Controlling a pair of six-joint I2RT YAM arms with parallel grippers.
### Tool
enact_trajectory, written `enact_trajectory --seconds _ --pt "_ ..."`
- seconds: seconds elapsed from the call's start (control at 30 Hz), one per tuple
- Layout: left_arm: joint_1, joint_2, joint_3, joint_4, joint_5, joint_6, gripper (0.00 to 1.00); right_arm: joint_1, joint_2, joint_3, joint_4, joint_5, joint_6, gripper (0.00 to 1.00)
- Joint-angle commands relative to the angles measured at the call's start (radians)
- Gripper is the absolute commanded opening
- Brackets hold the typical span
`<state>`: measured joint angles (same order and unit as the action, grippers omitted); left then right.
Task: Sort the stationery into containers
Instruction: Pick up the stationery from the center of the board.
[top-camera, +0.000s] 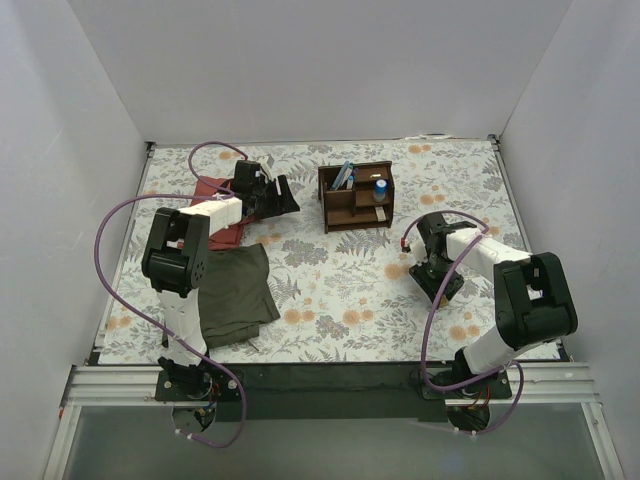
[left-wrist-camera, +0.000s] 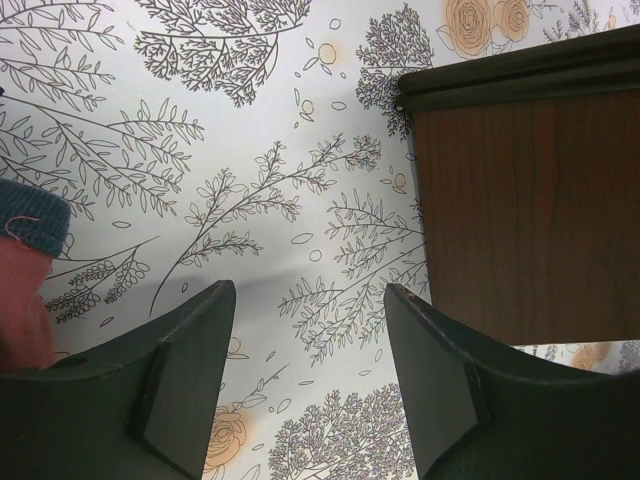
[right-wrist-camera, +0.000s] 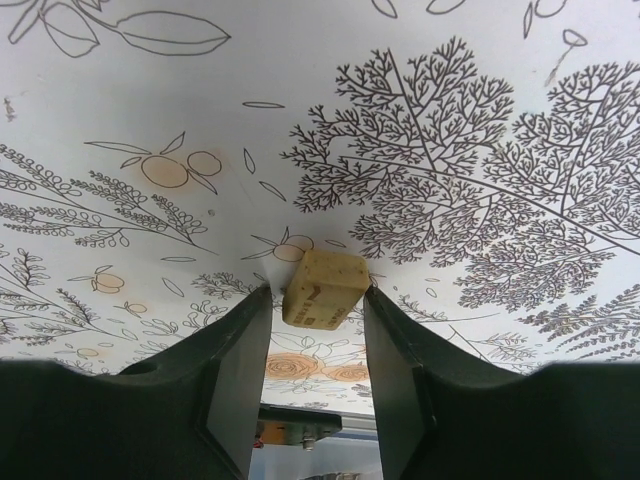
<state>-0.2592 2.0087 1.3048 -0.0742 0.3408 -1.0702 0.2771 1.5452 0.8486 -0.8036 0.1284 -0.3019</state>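
We find the small beige eraser-like block (right-wrist-camera: 322, 290) out over the floral-printed surface (top-camera: 330, 290), well apart from the dark brown wooden desk organiser (top-camera: 355, 195) and framed by the right fingers (right-wrist-camera: 235, 380). One finger stands on each side of the block, close against its faces. It sits slightly skewed between the tips. We cannot tell whether they pinch it or merely bracket it, nor whether it rests on the surface or hangs just above. The arm points steeply down, we judge, because so low a block is best taken from above, across its narrow width.

The left fingers (left-wrist-camera: 190, 370) are spread wide with nothing between them. They hover over bare print just beside the organiser's plain side wall, with the red folded cloth (left-wrist-camera: 20, 320) at the edge of their view. We read this as waiting clear of the other arm's route.

The organiser already holds thin pens (top-camera: 343, 176) leaning in a rear compartment and a small blue-capped cylinder (top-camera: 381, 187) in another, so the block looks like one of the last loose pieces. An olive folded cloth (top-camera: 235, 295) lies near the left arm.
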Motion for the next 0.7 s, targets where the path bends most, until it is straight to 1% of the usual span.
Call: enact_trajectory --seconds 0.0,0.17,0.43,0.5,0.53,0.6,0.63,0.67 --pt "0.000 -0.004 0.022 0.011 0.003 0.010 0.61 -0.004 0.010 0.024 0.000 -0.016 0.007 0.50" --pt "0.000 -0.001 0.024 0.014 0.006 0.007 0.61 -0.010 0.000 0.015 -0.011 -0.013 0.006 0.45" --pt "-0.002 0.022 0.047 0.014 0.017 0.001 0.61 -0.013 -0.025 -0.002 -0.017 -0.004 0.007 0.45" --pt "-0.002 0.024 0.048 0.016 0.017 0.001 0.61 -0.016 -0.027 -0.005 -0.022 -0.007 0.006 0.39" --pt "-0.002 0.022 0.048 0.014 0.017 0.001 0.61 -0.016 -0.031 -0.006 -0.022 -0.010 0.006 0.32" --pt "-0.002 0.019 0.044 0.014 0.009 0.001 0.61 -0.018 -0.037 -0.006 -0.023 -0.015 0.004 0.26" --pt "0.000 0.012 0.042 0.013 0.007 0.001 0.61 -0.018 -0.045 -0.006 -0.025 -0.018 0.001 0.20" --pt "0.000 0.007 0.039 0.014 0.006 0.003 0.61 -0.019 -0.051 -0.006 -0.028 -0.022 0.000 0.17"
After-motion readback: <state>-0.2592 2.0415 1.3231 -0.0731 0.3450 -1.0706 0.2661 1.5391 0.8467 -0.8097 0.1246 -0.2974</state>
